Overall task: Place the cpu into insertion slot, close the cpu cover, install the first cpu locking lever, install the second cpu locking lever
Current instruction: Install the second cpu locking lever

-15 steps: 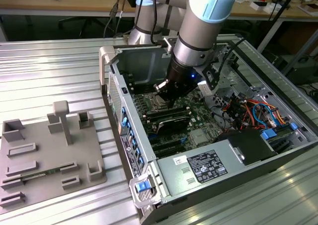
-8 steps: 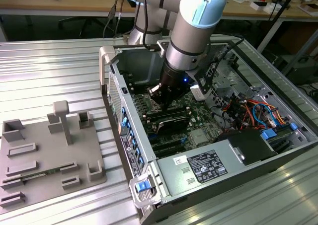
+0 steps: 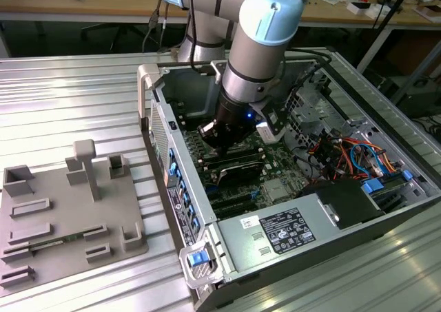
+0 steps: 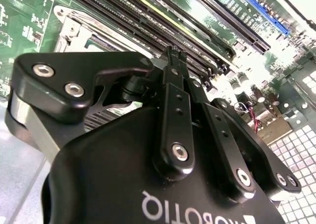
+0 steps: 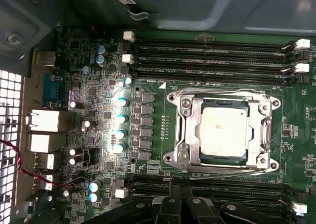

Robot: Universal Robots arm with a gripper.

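Note:
In the first wrist view the cpu (image 5: 223, 133), a square chip with a silvery top, lies seated in the insertion slot (image 5: 170, 135) on the green board. The cpu cover (image 5: 193, 135), a silver frame, lies flat around the chip. Thin wire levers (image 5: 222, 173) run along two sides of the socket. My gripper (image 5: 180, 188) hovers beside the socket's edge, over the memory slots, its fingers shut together with nothing between them. The second wrist view shows the same closed fingertips (image 4: 173, 56) above the board, with a corner of the socket (image 4: 74, 26) behind them. In the exterior view the gripper (image 3: 212, 136) reaches down inside the case.
Long black memory slots (image 5: 212, 56) flank the socket on both sides. The open computer case (image 3: 155, 98) walls in the arm, with a grey labelled power box (image 3: 275, 233) and coloured cables (image 3: 351, 153) nearby. A grey fixture tray (image 3: 69, 215) lies at the exterior view's left.

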